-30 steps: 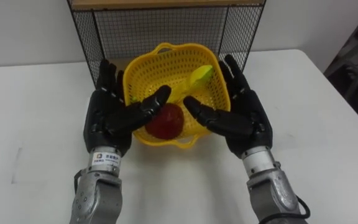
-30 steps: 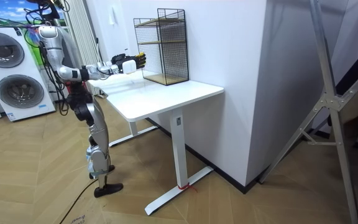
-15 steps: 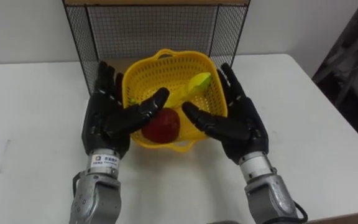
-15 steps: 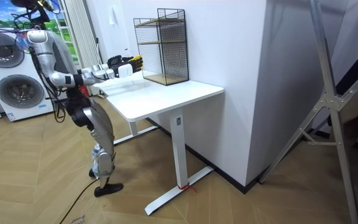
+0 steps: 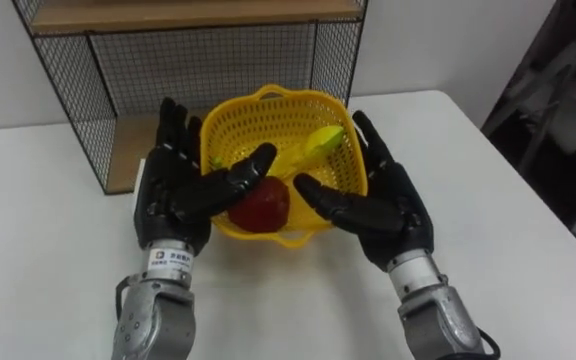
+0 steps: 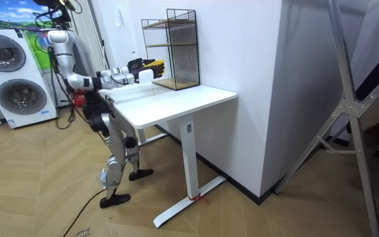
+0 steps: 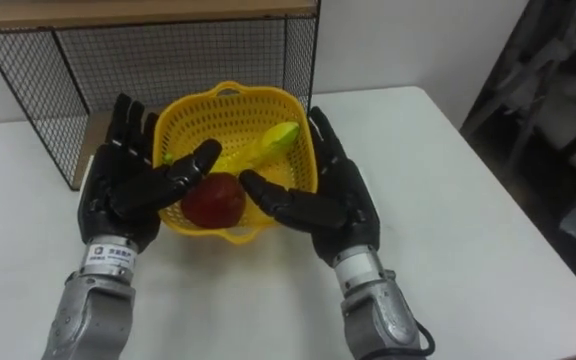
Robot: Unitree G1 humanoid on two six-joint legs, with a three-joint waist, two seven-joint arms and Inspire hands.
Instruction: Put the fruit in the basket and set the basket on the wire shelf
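The yellow basket [image 5: 271,112] is pressed between the left robot hand [image 5: 173,195] and the right robot hand [image 5: 393,205]. Both are flat-fingered, with thumbs across its front. Inside, a red apple [image 5: 265,203] lies at 6 o'clock. A yellow fruit [image 5: 318,142] points to 2 o'clock, its lower end hidden. The wire shelf [image 5: 78,110], at 11 o'clock, is cut off above.

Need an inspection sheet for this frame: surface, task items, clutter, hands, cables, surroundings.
Surface: white table, bare around the work.
Job's things: yellow basket holds a red apple and a yellow-green fruit. It is in front of the wire shelf, not yet on it. It is held above the table.
Clutter: nothing seen.
Hands: left hand and right hand flank the basket, palms facing its sides, fingers straight.
Cables: nothing seen on the table.
Surroundings: the robot stands at the table end nearer the washing machines; wooden floor.
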